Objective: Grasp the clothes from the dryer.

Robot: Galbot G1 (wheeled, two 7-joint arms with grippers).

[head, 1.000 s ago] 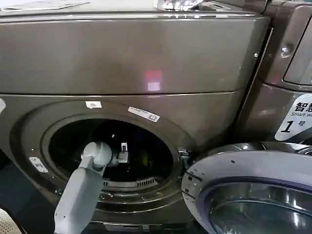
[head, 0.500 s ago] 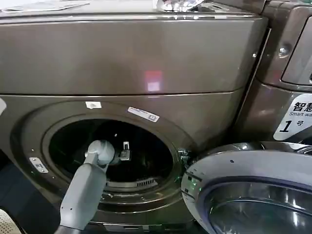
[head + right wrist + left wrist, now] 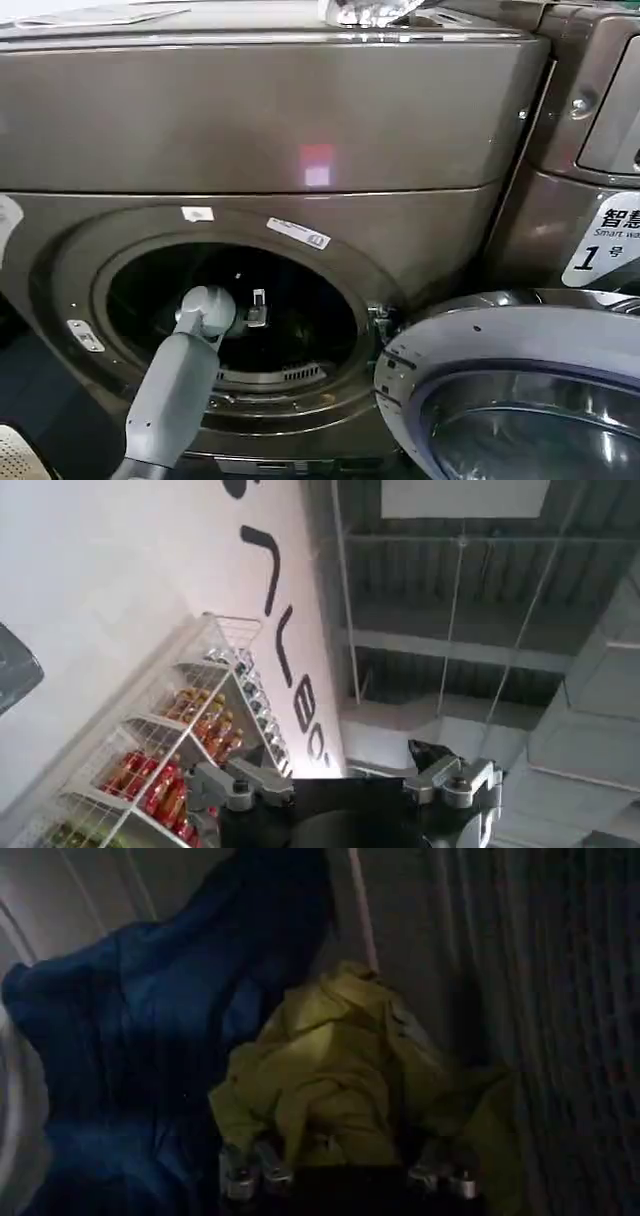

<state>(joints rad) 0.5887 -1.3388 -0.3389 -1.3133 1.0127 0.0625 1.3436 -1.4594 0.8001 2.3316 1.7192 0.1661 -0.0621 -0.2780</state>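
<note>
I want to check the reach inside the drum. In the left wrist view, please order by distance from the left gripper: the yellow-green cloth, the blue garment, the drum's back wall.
1. Yellow-green cloth: right at the left gripper, between its open jaws.
2. Blue garment: beside the cloth, heaped to one side.
3. Drum's back wall: farthest, behind both.

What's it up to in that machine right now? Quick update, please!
Left gripper open inside dryer, straddling yellow-green clothes. Blue fabric alongside. Right gripper open, idle.
</note>
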